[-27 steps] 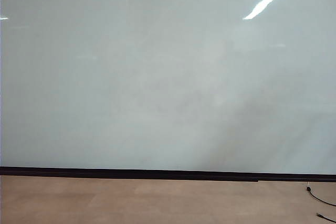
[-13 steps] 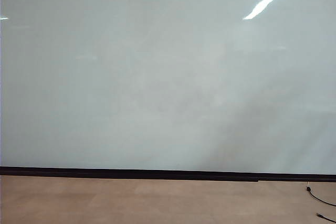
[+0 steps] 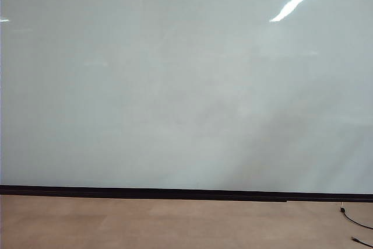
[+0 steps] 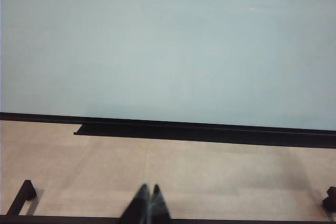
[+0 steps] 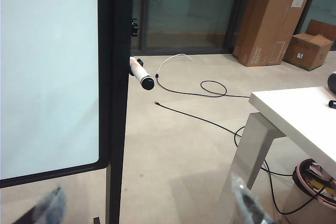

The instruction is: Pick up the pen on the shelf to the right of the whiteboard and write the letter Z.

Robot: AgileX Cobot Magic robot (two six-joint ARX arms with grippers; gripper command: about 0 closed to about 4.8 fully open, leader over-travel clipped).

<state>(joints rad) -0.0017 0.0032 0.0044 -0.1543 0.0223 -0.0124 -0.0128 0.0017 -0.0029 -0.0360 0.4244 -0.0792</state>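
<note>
- Sticking out past the right edge of the large glossy pale whiteboard (image 5: 47, 72), the slim white pen with a dark cap (image 5: 140, 73) lies ahead of the right gripper (image 5: 149, 208), cap end pointing away from the board.
- Right gripper: jaws spread wide, empty, well short of the pen, the nearer arm.
- Left gripper (image 4: 148, 203): jaws together, low before the board, holding nothing.

pale grey whiteboard (image 3: 175, 86), white pen (image 5: 140, 72)

Slim white pen (image 5: 140, 72) with dark cap jutting out level from the right edge of the whiteboard (image 5: 47, 72); board glossy, pale, unmarked.
</note>
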